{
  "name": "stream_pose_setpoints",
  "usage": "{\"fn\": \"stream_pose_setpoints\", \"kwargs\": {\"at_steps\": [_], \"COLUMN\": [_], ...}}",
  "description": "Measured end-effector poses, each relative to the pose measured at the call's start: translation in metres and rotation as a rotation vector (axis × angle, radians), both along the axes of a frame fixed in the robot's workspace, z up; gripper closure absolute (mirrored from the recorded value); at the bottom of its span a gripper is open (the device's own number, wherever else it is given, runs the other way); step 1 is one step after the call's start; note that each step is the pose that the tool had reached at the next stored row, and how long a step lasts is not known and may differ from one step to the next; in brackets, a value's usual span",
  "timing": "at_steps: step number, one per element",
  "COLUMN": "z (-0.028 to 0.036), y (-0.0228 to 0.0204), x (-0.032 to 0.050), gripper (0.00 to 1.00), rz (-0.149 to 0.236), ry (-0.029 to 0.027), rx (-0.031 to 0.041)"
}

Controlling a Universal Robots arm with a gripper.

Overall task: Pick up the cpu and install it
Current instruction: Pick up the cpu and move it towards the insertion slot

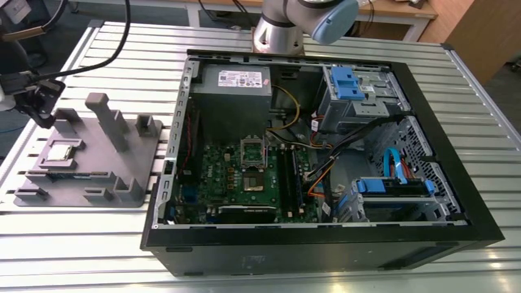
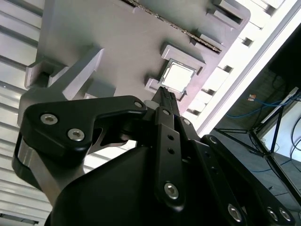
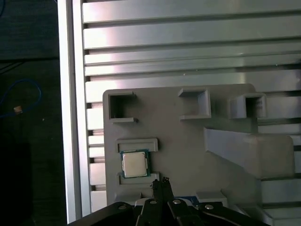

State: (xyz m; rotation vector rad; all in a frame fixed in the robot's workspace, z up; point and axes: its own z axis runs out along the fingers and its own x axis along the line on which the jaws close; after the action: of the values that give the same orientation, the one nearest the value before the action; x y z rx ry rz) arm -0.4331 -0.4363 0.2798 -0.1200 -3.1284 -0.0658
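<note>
Gripper [image 1: 43, 117] hangs over the far corner of the grey holder plate [image 1: 82, 168], on the exterior view's left. In both wrist views the fingers [image 3: 160, 184] are pressed together at the tips with nothing between them.

The cpu [image 1: 63, 152] lies flat in its shallow recess on the plate, silvery top up, framed by two raised lips. In the first wrist view the fingertips sit just beside the cpu [image 3: 135, 164] but apart from it. Air above the chip is open. A tall post [image 1: 106, 119] stands near it, on the exterior view's right.

The plate lies close to the edge of the slatted aluminium table [image 1: 106, 244]. Well apart, the open computer case [image 1: 326, 253] shows the green motherboard [image 1: 244, 180] and its metal-framed socket [image 1: 253, 152].

A white label [image 1: 240, 77] sits on the power supply; I cannot read its print.

Off the table's edge there is dark floor with a blue cable [image 3: 19, 96].
</note>
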Motion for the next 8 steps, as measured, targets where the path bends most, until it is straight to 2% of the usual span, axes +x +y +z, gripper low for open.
{"fn": "stream_pose_setpoints", "kwargs": {"at_steps": [5,8], "z": [-0.0073,-0.0081], "y": [-0.0006,-0.0007], "x": [0.0,0.0], "gripper": [0.89,0.89], "rz": [0.0,0.001], "ry": [0.0045,0.005], "rx": [0.0,-0.0001]}}
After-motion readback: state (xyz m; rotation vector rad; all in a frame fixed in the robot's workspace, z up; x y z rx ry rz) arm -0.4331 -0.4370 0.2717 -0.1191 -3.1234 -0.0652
